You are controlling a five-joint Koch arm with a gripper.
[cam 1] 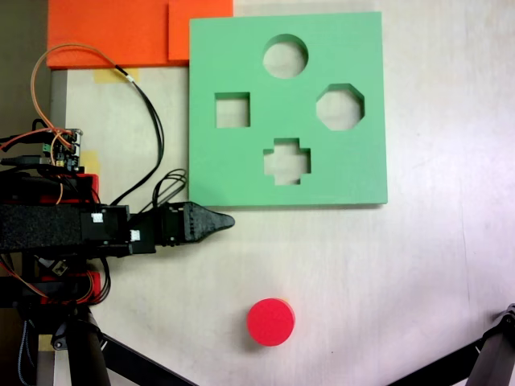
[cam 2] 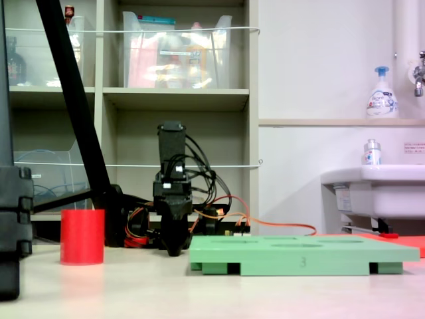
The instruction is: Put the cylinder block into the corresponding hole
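Note:
The red cylinder block (cam 1: 270,322) (cam 2: 82,236) stands upright on the pale table, apart from everything else. The square green foam board (cam 1: 241,169) (cam 2: 299,256) lies flat beyond it, with its circular hole (cam 1: 286,56) near the far edge in a fixed view. Octagonal, square and cross-shaped cut-outs share the board. My black gripper (cam 1: 229,221) (cam 2: 174,250) hovers low just off the board's near left corner, its jaws together in a point with nothing between them. The cylinder sits about a hand's width from the tip, on the side away from the board.
Orange foam sheets (cam 1: 113,32) lie past the board's far left corner. The arm's base, controller board (cam 1: 64,149) and looping cables (cam 1: 145,112) crowd the left side. Black tripod legs (cam 1: 88,354) (cam 1: 499,354) cross the near corners. A shelf and a sink (cam 2: 378,183) stand behind the table.

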